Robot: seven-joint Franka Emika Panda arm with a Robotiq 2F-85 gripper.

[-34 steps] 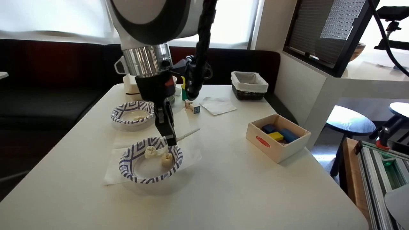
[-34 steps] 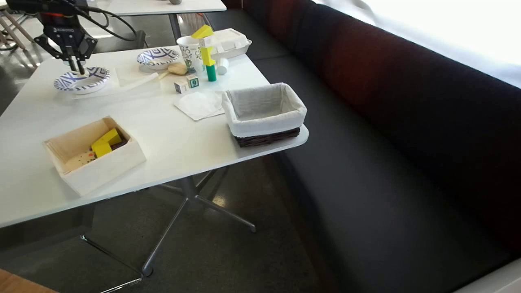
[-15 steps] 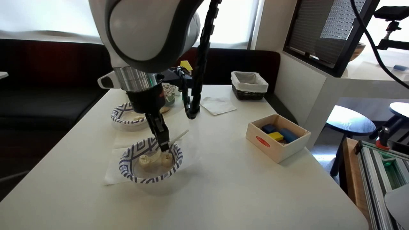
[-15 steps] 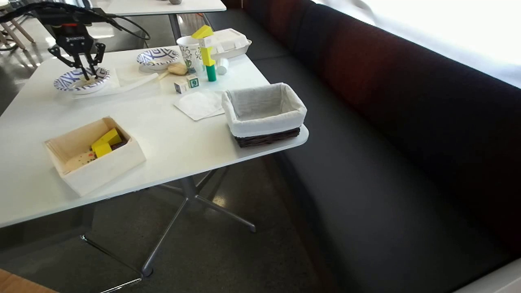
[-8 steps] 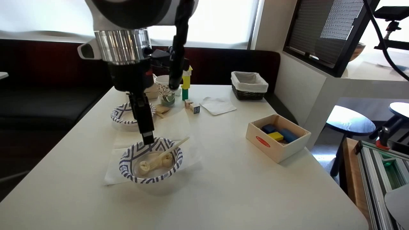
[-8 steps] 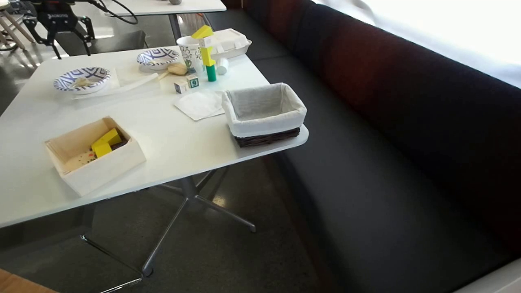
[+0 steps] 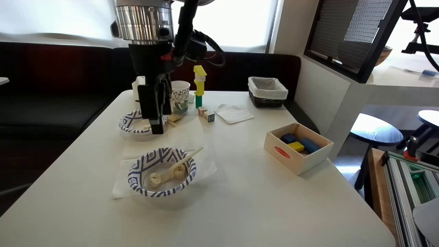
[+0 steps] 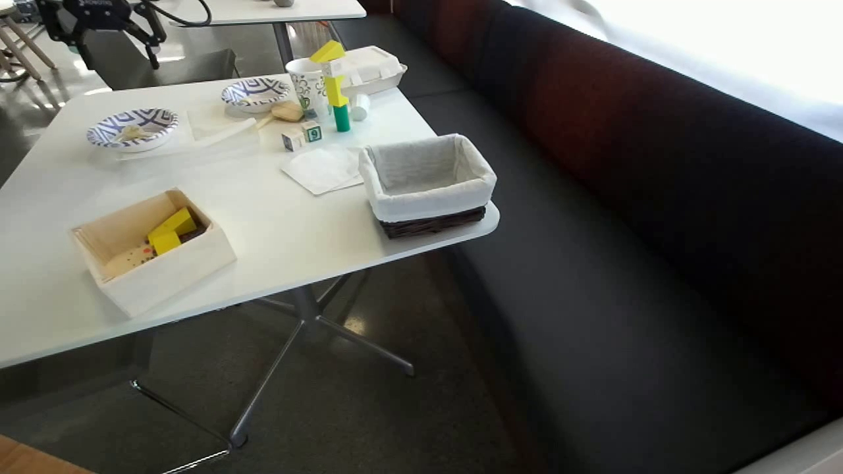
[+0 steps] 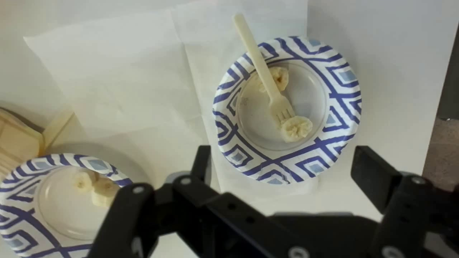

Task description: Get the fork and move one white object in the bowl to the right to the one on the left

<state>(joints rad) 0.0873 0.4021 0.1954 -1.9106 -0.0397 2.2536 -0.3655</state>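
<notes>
Two bowls with a blue pattern stand on the table, the right bowl (image 9: 344, 96) and the left bowl (image 9: 36, 229) in the wrist view. Inside the right bowl lies the pale fork (image 9: 259, 62), its handle over the rim. One white object (image 9: 296, 128), a banana-like slice, sits at the tines; whether it is pierced I cannot tell. A second slice (image 9: 281, 77) lies partly under the handle. Pale slices (image 9: 102, 191) are in the left bowl. My gripper (image 9: 282, 156) is open, high above the table, its fingers wide apart with nothing between them.
Thin white paper (image 7: 161, 144) lies under the right bowl. Beyond it are a patterned cup (image 7: 180, 97), a stacked block tower (image 7: 199, 87), small letter blocks (image 7: 209, 116) and a napkin (image 7: 234, 113). A wooden box (image 7: 298, 147) and a lined basket (image 7: 267, 90) stand farther off.
The fork came down into the right bowl with a slice at its tines, and my gripper let go of it. The gripper then opened wide, rose and drew away from the bowl.
</notes>
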